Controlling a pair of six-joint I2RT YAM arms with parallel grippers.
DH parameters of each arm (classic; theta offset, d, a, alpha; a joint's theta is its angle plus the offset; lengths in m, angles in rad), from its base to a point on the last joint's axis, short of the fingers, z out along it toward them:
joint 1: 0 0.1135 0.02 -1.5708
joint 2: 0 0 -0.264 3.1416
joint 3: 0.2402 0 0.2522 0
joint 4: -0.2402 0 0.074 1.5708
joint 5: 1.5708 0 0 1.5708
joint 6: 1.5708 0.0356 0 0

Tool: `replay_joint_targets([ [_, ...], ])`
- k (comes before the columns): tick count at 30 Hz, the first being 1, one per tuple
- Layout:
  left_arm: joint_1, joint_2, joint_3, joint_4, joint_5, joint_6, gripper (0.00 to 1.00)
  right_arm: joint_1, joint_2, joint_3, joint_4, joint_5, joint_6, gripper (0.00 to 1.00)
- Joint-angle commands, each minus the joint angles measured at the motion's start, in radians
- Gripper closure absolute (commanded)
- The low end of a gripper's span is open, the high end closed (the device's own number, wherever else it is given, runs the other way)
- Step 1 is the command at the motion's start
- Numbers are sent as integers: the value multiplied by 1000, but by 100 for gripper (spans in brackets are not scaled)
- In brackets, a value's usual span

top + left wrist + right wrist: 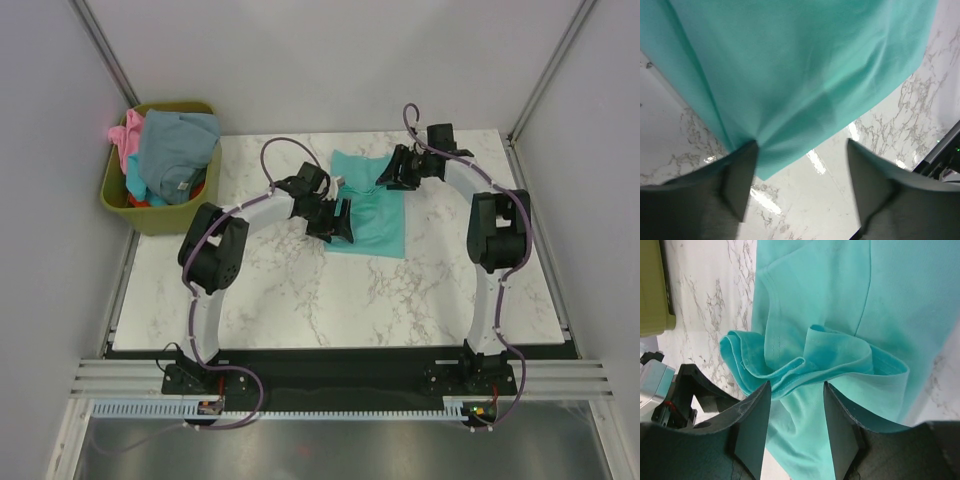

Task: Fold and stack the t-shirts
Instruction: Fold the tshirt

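Nearest to us, the two arms rise from their bases at the near edge of the marble table [300, 300] and curve in towards each other over its far half. The left gripper [335, 225] hangs at the left edge of the teal t-shirt [375, 215], which lies spread flat on the marble, slightly right of the middle. In the left wrist view we see its jaws standing wide. One finger [740, 175] sits right at the hem, where the cloth draws into a small pucker, and the other is over bare marble just off the shirt's edge. A corner of the shirt lies in the gap, and nothing is clamped.

Further back, the right gripper [395, 172] is at the shirt's far right corner. In the right wrist view its jaws stand partly apart with a plain gap between them. A raised, rumpled fold of the teal cloth runs across just beyond the fingertips, above the flat part of the shirt. We cannot tell whether the tips touch that fold, but it is not pinched flat between them.

Farthest away, on the table's far left corner, stands the olive-green bin [165, 218]. A grey-blue t-shirt [175, 150] is heaped on top, a pink t-shirt [125, 135] hangs over the far left rim, and a little of the red-orange t-shirt [138, 202] shows beneath them
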Motion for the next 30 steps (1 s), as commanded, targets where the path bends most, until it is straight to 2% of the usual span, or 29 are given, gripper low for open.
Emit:
replay_joint_targets([
  [1, -5, -86, 27, -31, -31, 81, 13, -40, -109, -13, 15, -3, -18, 46],
  [8, 35, -190, 104, -43, 98, 25, 2, -129, -298, -220, -52, -60, -49, 45],
  [12, 70, -212, 22, -41, 137, -14, 2, -141, -344, -356, -97, -117, -41, 45],
  [14, 84, -212, -33, -26, 158, -61, 2, -141, -361, -407, -91, -138, -21, 45],
  [18, 108, -204, -109, -26, 158, -61, 2, -140, -381, -542, -57, -189, 38, 45],
  [26, 119, -189, -213, -26, 158, -61, 2, -140, -419, -653, -58, -204, 51, 45],
  [30, 119, -154, -218, -26, 158, -61, 2, -138, -415, -699, -48, -192, 57, 45],
])
